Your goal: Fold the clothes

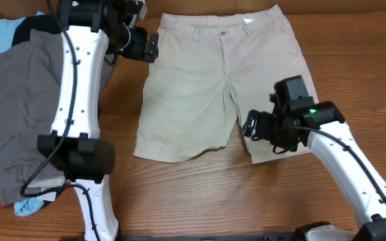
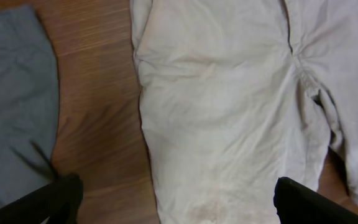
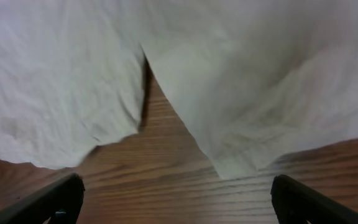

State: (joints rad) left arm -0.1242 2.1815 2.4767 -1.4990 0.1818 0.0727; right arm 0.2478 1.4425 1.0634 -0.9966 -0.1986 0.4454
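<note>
Beige khaki shorts (image 1: pixel 206 80) lie flat on the wooden table, waistband with button at the far edge, legs toward me. My left gripper (image 1: pixel 151 48) is open and empty above the shorts' left waist edge; its wrist view shows the beige shorts (image 2: pixel 229 112) and the grey shorts (image 2: pixel 11 106) below the spread fingers (image 2: pixel 176 205). My right gripper (image 1: pixel 250 126) is open and empty over the hem of the right leg; its wrist view shows both leg hems (image 3: pixel 229 93) and bare wood between its fingers (image 3: pixel 176 199).
A pile of clothes sits at the left: grey shorts (image 1: pixel 25 114) on top, with black (image 1: pixel 35 25) and light-blue (image 1: pixel 4 33) garments underneath. Bare wooden table (image 1: pixel 200 194) lies in front of the shorts.
</note>
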